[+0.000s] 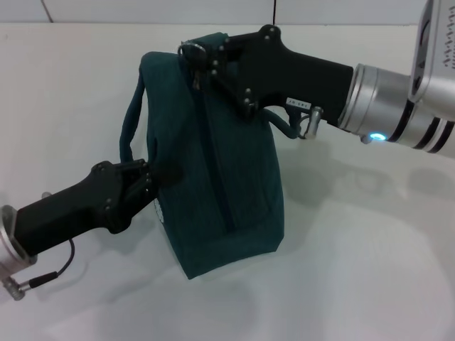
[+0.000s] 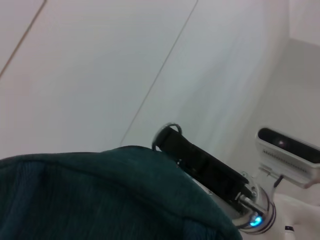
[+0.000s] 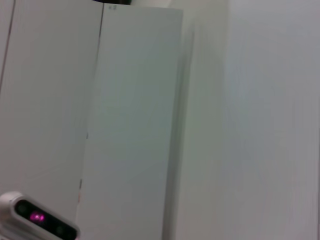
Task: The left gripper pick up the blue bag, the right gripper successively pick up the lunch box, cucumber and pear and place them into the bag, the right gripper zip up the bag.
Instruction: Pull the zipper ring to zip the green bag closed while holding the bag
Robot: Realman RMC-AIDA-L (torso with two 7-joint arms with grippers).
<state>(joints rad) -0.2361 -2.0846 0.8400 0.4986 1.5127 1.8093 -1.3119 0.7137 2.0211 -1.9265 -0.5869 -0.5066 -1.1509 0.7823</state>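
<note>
Teal blue bag (image 1: 213, 163) standing on desk (image 1: 355, 270); left gripper (image 1: 146, 177) fingers clenching bag's side; right gripper (image 1: 202, 53) fingers grasping ring zipper pull (image 1: 190, 48) at bag's top.

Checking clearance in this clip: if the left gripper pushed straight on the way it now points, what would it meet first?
The left gripper points nearly level and toward the robot's right, and its tip is already against the side of the blue bag. It would press straight into that fabric; the right gripper is higher, at the bag's top.
</note>
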